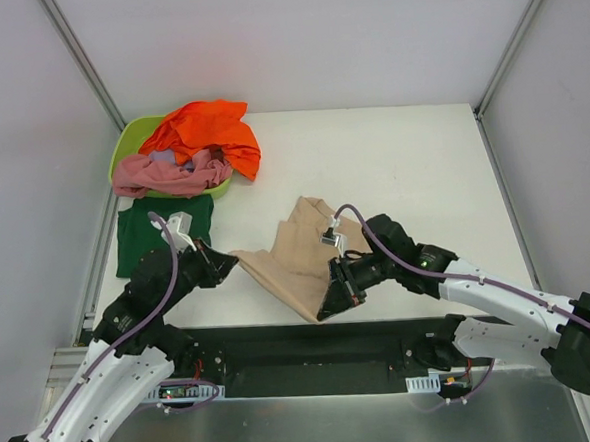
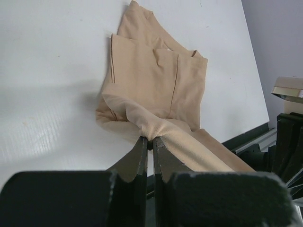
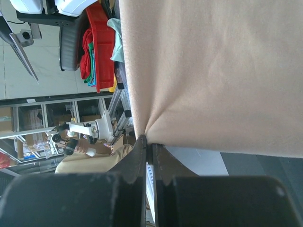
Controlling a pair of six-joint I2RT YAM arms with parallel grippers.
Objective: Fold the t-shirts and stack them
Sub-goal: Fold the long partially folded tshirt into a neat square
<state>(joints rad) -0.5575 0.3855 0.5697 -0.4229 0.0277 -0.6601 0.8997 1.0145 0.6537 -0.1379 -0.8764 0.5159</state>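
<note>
With your left end effector [image 2: 151, 139] and right end effector [image 3: 149, 142] both clamped shut on the beige t-shirt [image 1: 297, 256], stretch it taut over the bench [image 1: 422, 163] before folding.

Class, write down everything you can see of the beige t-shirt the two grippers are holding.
The beige t-shirt is plain, soft, thin-looking cloth with stitched hems. It lies partly folded and creased on the white table, towards the arms' side. The left gripper is shut on one bunched corner and the right gripper on another, with the near edge pulled straight between them.
</note>
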